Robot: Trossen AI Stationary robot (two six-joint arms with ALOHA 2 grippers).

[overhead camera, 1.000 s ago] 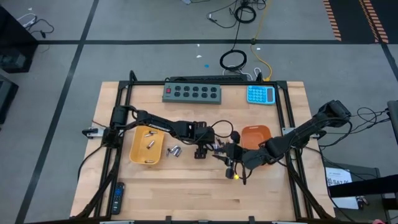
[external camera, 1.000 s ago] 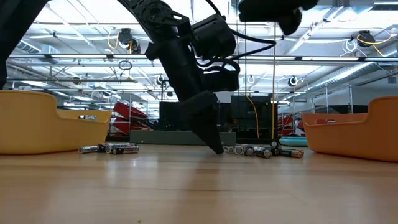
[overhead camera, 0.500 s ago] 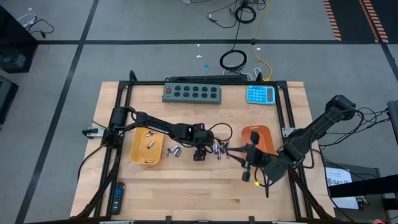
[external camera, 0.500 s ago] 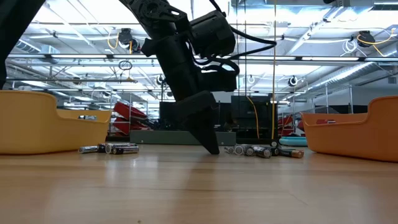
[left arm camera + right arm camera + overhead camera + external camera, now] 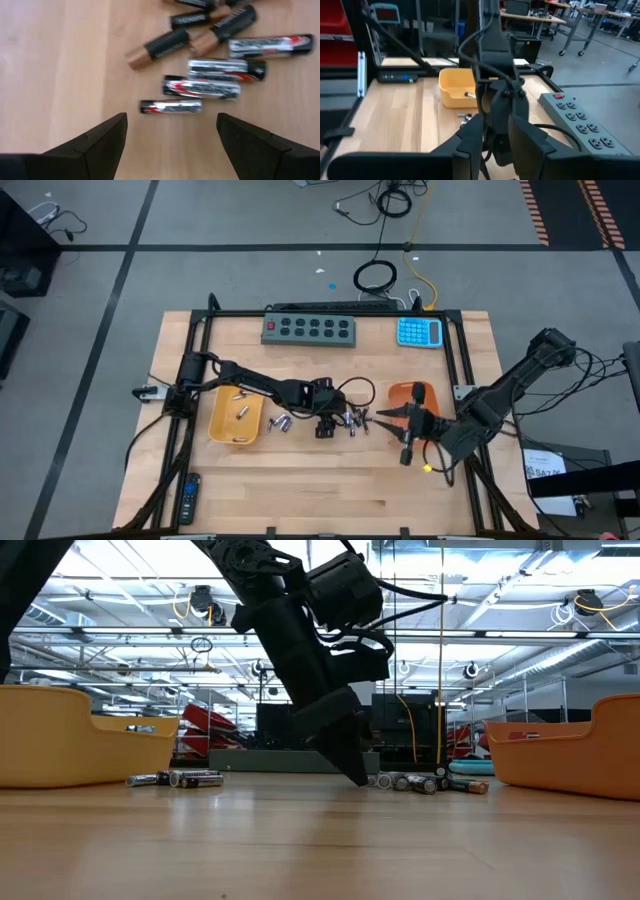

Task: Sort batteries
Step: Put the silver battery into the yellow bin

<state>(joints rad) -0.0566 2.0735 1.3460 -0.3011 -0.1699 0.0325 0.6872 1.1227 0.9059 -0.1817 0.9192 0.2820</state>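
Note:
Loose batteries lie in a small pile at mid-table: copper-and-black ones and silvery ones with dark ends. My left gripper stands open, pointing steeply down just short of the pile, its tips close to the wood. The nearest thin battery lies just beyond its fingertips, untouched. My right gripper hangs raised at the orange tray's left edge, pointing toward the left arm. A second group of batteries lies beside the yellow tray.
The yellow tray holds a few batteries. A grey power strip and a blue calculator sit along the far edge. A black remote lies at the near left corner. Bare wood spans the near half of the table.
My right gripper has risen from beside the battery pile and drawn back toward the table's right edge, ending by the orange tray. My left gripper has stayed in place and tipped slightly, its tips swinging toward the pile. The batteries have not moved.

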